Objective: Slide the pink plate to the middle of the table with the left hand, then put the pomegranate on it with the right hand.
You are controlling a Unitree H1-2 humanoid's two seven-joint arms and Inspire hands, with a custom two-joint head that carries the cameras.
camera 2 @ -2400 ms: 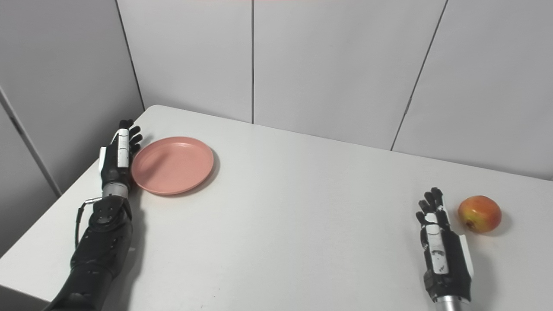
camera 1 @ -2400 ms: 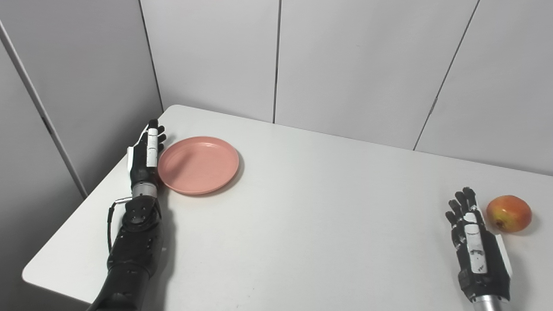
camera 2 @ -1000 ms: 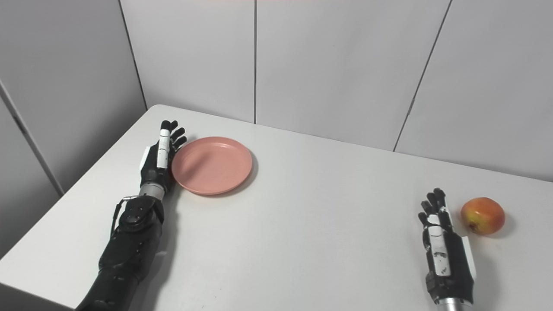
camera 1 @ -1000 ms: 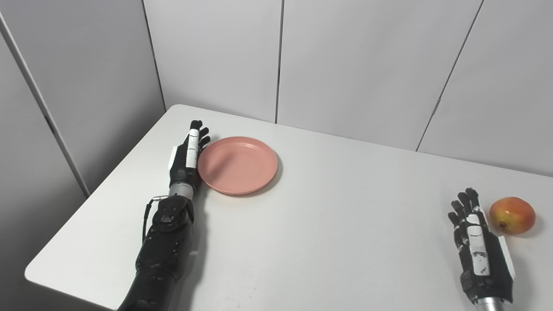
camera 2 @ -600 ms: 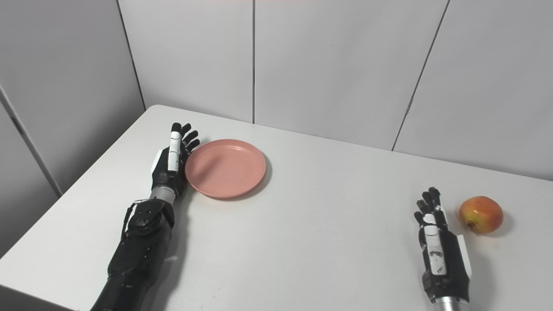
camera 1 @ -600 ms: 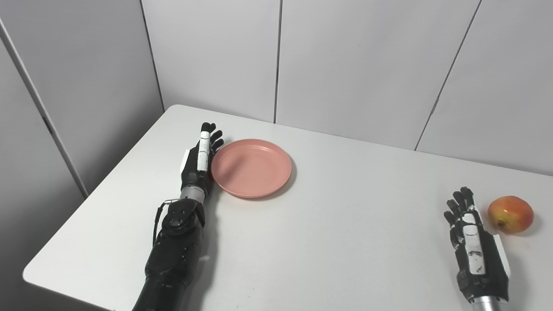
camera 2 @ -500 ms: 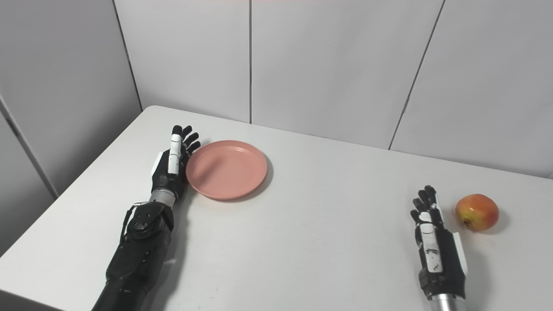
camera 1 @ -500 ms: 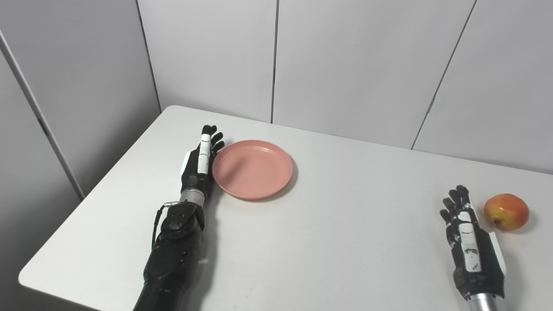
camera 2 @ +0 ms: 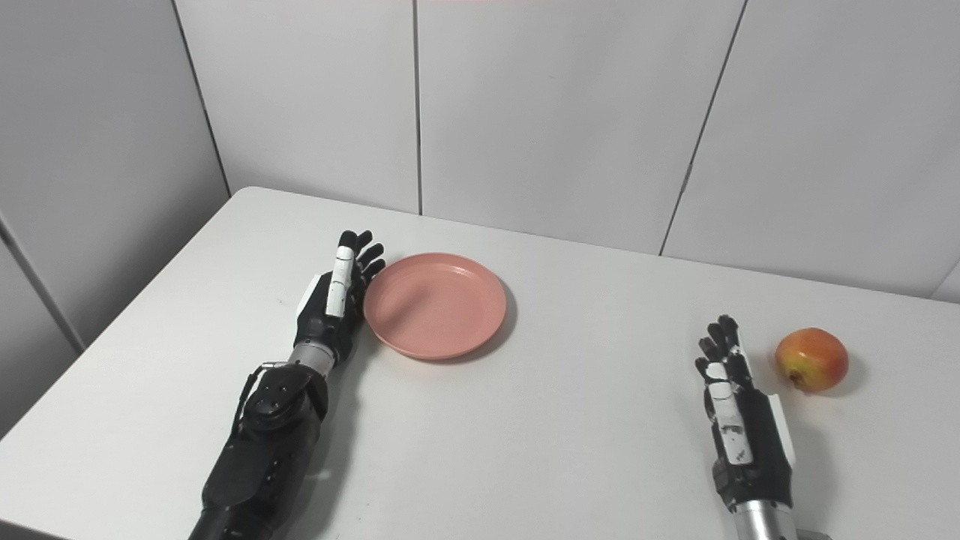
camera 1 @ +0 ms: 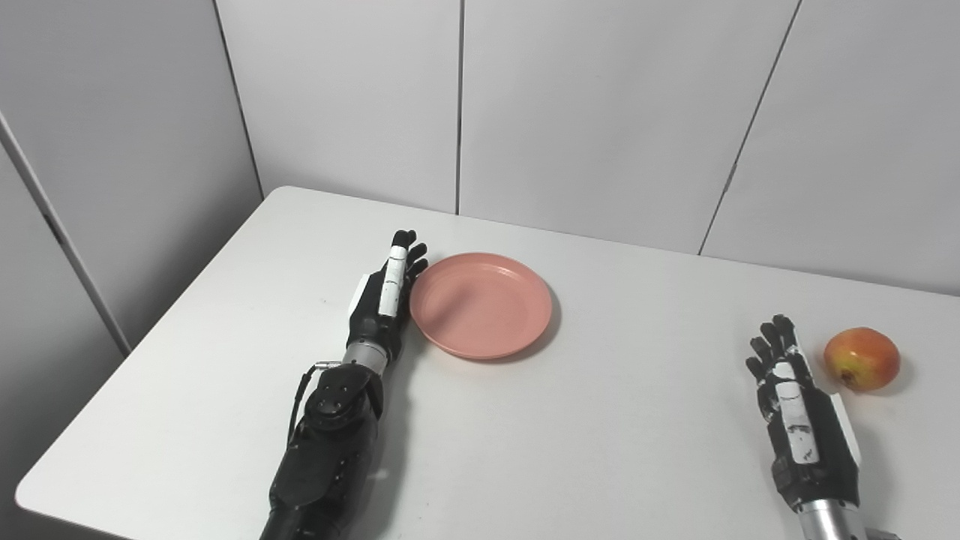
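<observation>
Sitting on a plain white counter (camera 1: 525,450) boxed in by grey wall panels (camera 1: 600,112), pink plate (camera 1: 481,304) left of centre, left robot hand (camera 1: 382,300) flat against its rim, fingers straight, holding nothing, right robot hand (camera 1: 799,409) open and empty, pomegranate (camera 1: 861,358) just beside its fingertips

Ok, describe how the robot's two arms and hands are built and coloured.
Both are black. The left hand has dark fingers, a white strip along its back and a white side panel, then a silver wrist ring above a bulky black forearm with a thin looped cable beside it. The right hand matches: black fingers, white strip, white side panel, silver cylindrical wrist.
</observation>
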